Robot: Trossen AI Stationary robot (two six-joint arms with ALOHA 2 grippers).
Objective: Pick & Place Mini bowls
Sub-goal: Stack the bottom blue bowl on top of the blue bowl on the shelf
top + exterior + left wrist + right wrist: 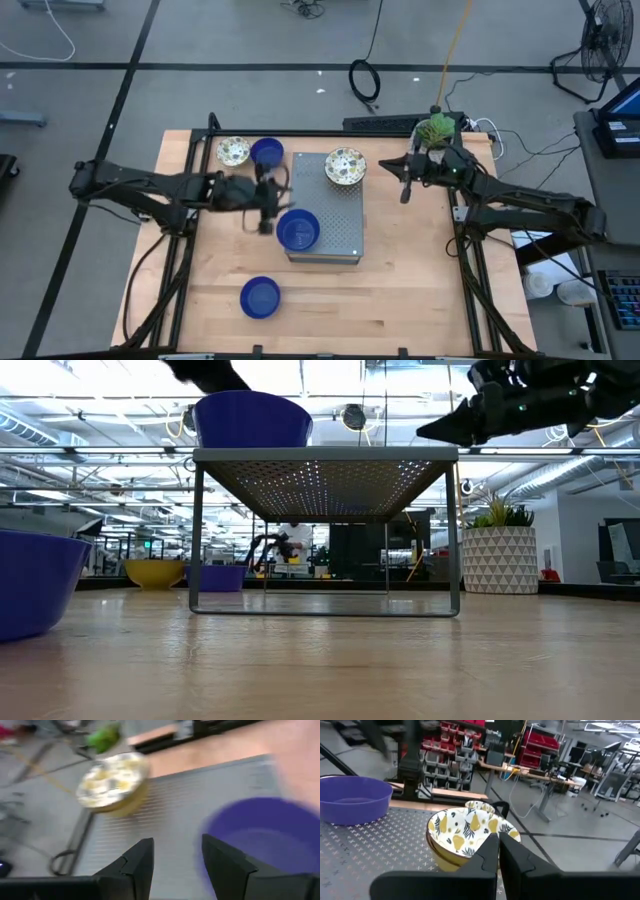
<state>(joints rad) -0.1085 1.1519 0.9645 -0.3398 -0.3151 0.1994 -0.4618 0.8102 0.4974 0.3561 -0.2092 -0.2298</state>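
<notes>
Blue bowl (298, 231) sits on the perforated metal stand (345, 215), just beside the left gripper (265, 212), whose fingers are spread and empty. Patterned bowl (345, 167) rests at the stand's far corner, directly ahead of the right gripper (407, 186), fingers pressed together, holding nothing. Behind the left gripper, another patterned bowl (233, 152) touches a blue one (267, 152). A third blue bowl (260, 297) lies on the wooden table (410, 290).

Perforated grey metal stand (335, 215), mid-table on the wooden tabletop (420, 290). White geometric pot with green plant (498, 558) at the far right corner.
</notes>
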